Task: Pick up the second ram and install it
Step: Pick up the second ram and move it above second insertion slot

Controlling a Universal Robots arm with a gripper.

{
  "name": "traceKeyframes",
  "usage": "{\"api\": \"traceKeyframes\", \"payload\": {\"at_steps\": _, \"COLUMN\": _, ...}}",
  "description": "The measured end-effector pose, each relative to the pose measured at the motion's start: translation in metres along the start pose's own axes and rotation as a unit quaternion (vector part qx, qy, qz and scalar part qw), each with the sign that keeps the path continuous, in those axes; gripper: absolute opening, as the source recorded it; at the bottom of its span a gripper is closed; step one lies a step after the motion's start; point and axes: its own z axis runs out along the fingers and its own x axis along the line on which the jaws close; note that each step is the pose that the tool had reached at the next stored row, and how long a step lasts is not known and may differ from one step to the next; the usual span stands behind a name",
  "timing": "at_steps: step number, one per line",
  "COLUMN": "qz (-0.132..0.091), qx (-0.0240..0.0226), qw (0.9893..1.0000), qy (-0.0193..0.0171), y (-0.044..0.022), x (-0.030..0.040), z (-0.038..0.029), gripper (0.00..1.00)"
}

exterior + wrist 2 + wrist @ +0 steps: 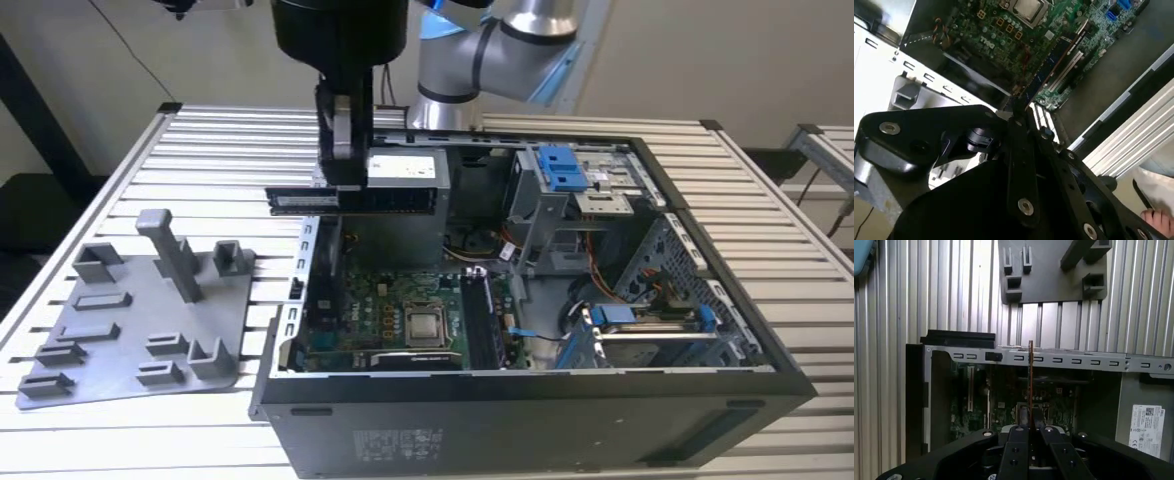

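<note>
Second ram (pixel 296 200) gripped by claw (pixel 344 178) above case (pixel 534 425).

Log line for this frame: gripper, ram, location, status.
gripper: shut on second ram | ram: level, in the air | location: over open computer case, beside grey tray | status: not yet in slot

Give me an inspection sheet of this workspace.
Surface: slatted metal table, bearing an open case and a grey tray.
Job's things: ram held level above the case's wall, not yet in a slot.
Clutter: nothing seen.
Grippers: hand shut on the ram.
Cables: wires inside the case, toward the exterior view's right.
Surroundings: a person's fingers in the second wrist view.
</note>
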Motion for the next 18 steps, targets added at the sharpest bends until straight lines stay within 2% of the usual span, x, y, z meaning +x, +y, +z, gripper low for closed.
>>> {"api": "traceKeyframes", "payload": {"at_steps": 18, "qz": 0.000, "qx": -0.0009, "qw": 1.0000, "qy": -0.0001, "y": -0.0759, "x": 0.0026, "z": -0.0009, "gripper": 0.14}}
